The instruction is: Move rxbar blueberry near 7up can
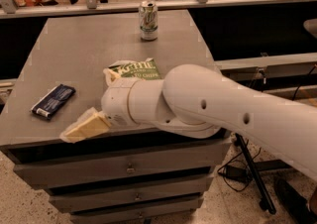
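Observation:
The rxbar blueberry (53, 101) lies flat near the left front edge of the grey table (89, 49), dark navy with a white end toward the front. The 7up can (148, 20) stands upright at the far middle of the table. My gripper (81, 126) shows as pale cream fingers at the end of my large white arm, low over the table's front edge, a little to the right of the bar and apart from it. It holds nothing that I can see.
A green chip bag (133, 70) lies mid-table, partly hidden behind my arm (208, 109). The table is a drawer cabinet (129, 168). A railing and shelves run behind the far edge. A dark stand leg (252, 173) stands on the floor at right.

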Controlling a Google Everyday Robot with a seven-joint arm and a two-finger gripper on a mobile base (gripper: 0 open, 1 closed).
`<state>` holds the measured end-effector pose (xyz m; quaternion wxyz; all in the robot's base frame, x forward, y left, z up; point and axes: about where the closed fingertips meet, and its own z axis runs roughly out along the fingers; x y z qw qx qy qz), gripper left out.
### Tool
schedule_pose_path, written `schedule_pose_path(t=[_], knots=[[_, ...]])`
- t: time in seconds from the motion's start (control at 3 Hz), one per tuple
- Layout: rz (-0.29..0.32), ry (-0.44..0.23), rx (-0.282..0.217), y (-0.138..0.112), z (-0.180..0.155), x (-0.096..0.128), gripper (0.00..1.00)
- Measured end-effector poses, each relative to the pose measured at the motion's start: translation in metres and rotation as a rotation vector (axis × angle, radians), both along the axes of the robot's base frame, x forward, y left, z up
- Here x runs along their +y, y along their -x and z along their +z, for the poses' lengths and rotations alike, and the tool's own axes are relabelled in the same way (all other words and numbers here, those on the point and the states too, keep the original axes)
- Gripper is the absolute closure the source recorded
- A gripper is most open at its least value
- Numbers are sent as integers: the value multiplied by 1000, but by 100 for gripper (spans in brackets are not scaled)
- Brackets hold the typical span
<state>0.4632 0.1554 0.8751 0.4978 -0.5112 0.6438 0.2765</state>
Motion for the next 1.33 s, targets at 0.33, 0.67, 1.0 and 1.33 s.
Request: schedule_pose_path(t=[0.33, 0.67, 1.0, 1.33], knots=[[-33, -14, 55, -5, -9, 20, 0], [-49, 3, 81, -14, -20, 42, 0], [-50, 14, 77, -21, -24, 56, 0], [-65, 7, 76, -31, -28, 67, 0]])
